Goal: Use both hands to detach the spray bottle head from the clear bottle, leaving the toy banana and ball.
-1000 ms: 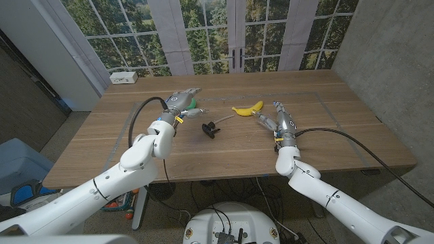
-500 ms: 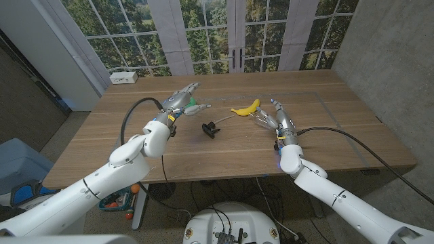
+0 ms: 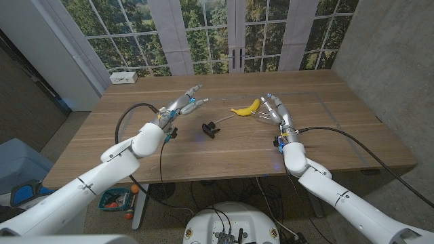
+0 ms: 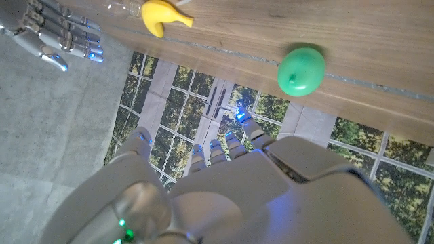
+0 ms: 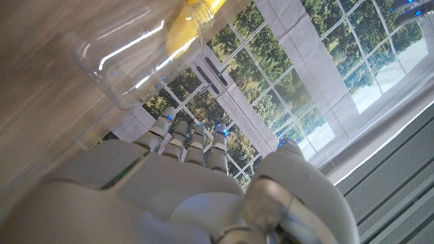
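Note:
The black spray head [image 3: 211, 128] lies detached at the table's middle, its thin tube [image 3: 224, 118] pointing toward the yellow toy banana [image 3: 246, 107]. The clear bottle [image 3: 260, 118] lies on its side just right of the banana, neck toward it. In the right wrist view the bottle [image 5: 122, 61] has an open neck with the banana [image 5: 186, 27] behind it. My right hand [image 3: 274, 108] hovers over the bottle, fingers spread, holding nothing. My left hand [image 3: 182, 102] is raised with fingers apart and empty. The green ball [image 4: 300, 69] rests on the table beyond it.
A small white box [image 3: 123, 77] sits at the table's far left corner. Windows stand behind the far edge. Black cables trail along both arms. Bare wood [image 3: 339, 129] stretches to the right of the bottle.
The left hand has spread its fingers a little wider. The right hand has risen from the bottle, which stays lying by the banana. The spray head has not moved.

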Controlling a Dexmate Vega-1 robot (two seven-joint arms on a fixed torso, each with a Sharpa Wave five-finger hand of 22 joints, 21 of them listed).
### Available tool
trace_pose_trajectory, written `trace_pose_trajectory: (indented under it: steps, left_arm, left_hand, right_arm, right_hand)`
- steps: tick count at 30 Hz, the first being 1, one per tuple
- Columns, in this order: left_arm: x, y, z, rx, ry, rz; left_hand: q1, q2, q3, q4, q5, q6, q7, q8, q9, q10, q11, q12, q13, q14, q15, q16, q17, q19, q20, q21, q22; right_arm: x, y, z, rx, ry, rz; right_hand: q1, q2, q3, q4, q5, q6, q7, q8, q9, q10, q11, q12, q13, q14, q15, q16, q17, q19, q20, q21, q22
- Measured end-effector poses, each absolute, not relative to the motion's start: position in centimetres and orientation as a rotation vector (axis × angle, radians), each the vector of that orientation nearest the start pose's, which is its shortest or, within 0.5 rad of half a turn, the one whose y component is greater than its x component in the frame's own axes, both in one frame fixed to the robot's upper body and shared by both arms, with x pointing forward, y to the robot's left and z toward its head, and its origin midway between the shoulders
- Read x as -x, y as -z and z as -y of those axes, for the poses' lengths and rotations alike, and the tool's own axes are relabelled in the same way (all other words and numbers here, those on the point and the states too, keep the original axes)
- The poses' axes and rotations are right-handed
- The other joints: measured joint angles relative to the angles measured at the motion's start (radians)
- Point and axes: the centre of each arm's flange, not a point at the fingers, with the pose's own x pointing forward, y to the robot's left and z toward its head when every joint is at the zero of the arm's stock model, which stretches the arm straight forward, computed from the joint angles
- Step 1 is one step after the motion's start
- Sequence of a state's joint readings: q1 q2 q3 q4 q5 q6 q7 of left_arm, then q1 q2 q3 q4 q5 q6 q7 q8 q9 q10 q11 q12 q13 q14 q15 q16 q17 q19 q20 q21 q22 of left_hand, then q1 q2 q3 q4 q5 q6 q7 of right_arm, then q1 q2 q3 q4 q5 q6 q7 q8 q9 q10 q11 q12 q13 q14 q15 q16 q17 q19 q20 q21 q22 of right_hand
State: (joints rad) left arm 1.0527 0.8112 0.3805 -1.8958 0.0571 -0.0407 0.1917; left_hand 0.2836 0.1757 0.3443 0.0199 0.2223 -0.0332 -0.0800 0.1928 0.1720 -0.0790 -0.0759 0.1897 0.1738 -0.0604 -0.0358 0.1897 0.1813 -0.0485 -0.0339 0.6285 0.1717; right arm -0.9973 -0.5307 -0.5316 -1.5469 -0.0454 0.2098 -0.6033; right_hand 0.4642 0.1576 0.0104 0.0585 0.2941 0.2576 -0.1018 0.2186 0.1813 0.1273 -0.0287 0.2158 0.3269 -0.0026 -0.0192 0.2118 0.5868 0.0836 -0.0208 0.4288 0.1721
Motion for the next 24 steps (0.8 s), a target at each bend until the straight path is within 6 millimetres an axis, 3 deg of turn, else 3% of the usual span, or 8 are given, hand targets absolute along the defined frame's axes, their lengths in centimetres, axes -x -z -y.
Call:
trace_pose_trajectory:
  steps: [6, 9, 15, 16, 24]
  left_arm:
    - [-55.7, 1.2, -24.6, -0.663, 0.193, 0.766]
    - [-56.2, 1.5, -25.0, -0.562, 0.244, 0.772]
    - [-58.1, 3.1, -26.5, -0.499, 0.229, 0.726]
    - [-57.3, 2.4, -26.1, -0.386, 0.315, 0.776]
    - [-57.9, 3.1, -27.6, -0.249, 0.363, 0.774]
  left_hand:
    - [-0.038, -0.014, 0.044, 0.064, 0.026, 0.037, 0.017, 0.0, 0.0, 0.035, 0.005, 0.007, -0.002, 0.025, 0.004, 0.007, 0.0, 0.024, 0.003, -0.004, 0.0]
    - [-0.043, -0.019, 0.059, 0.079, 0.032, 0.048, 0.019, 0.0, 0.0, 0.043, 0.002, 0.007, -0.002, 0.029, 0.0, 0.007, 0.0, 0.028, -0.001, -0.006, 0.0]
    - [-0.047, -0.015, 0.07, 0.089, 0.037, 0.055, 0.023, 0.0, 0.0, 0.047, 0.006, 0.007, -0.002, 0.036, 0.004, 0.007, 0.0, 0.032, 0.001, -0.008, 0.0]
    - [-0.048, -0.016, 0.072, 0.092, 0.037, 0.055, 0.023, 0.0, 0.0, 0.047, 0.006, 0.007, -0.002, 0.036, 0.004, 0.007, 0.0, 0.033, 0.002, -0.008, 0.0]
    - [-0.052, -0.02, 0.081, 0.1, 0.045, 0.055, 0.023, -0.004, -0.005, 0.047, 0.006, 0.007, -0.002, 0.036, 0.004, 0.007, -0.005, 0.035, 0.003, -0.011, 0.0]
  right_arm:
    - [-58.8, 7.5, 21.2, 0.379, 0.123, 0.791]
    - [-58.6, 7.4, 21.3, 0.343, 0.115, 0.804]
    - [-58.2, 7.0, 21.3, 0.298, 0.094, 0.828]
    - [-58.0, 7.4, 21.6, 0.271, 0.105, 0.824]
    - [-56.9, 7.5, 21.7, 0.2, 0.096, 0.843]
  right_hand:
    - [-0.024, 0.046, 0.032, 0.032, -0.012, 0.025, 0.025, -0.002, 0.0, 0.019, -0.009, 0.0, -0.016, 0.01, -0.01, 0.0, -0.013, 0.013, -0.019, -0.004, 0.0]
    - [-0.025, 0.046, 0.044, 0.044, -0.017, 0.03, 0.03, -0.004, 0.0, 0.029, -0.007, 0.0, -0.021, 0.016, -0.015, 0.008, -0.017, 0.024, -0.015, -0.004, 0.0]
    - [-0.041, 0.043, 0.066, 0.066, -0.019, 0.033, 0.055, -0.008, 0.0, 0.053, 0.006, 0.0, -0.034, 0.041, -0.014, 0.008, -0.03, 0.049, -0.019, -0.004, 0.0]
    - [-0.041, 0.043, 0.067, 0.067, -0.024, 0.037, 0.059, -0.012, 0.0, 0.055, 0.009, 0.0, -0.035, 0.047, -0.016, 0.009, -0.031, 0.051, -0.016, -0.004, 0.0]
    - [-0.058, 0.039, 0.083, 0.074, -0.028, 0.046, 0.068, -0.012, 0.0, 0.067, 0.02, 0.008, -0.039, 0.06, -0.016, 0.015, -0.042, 0.068, -0.016, -0.008, 0.0]
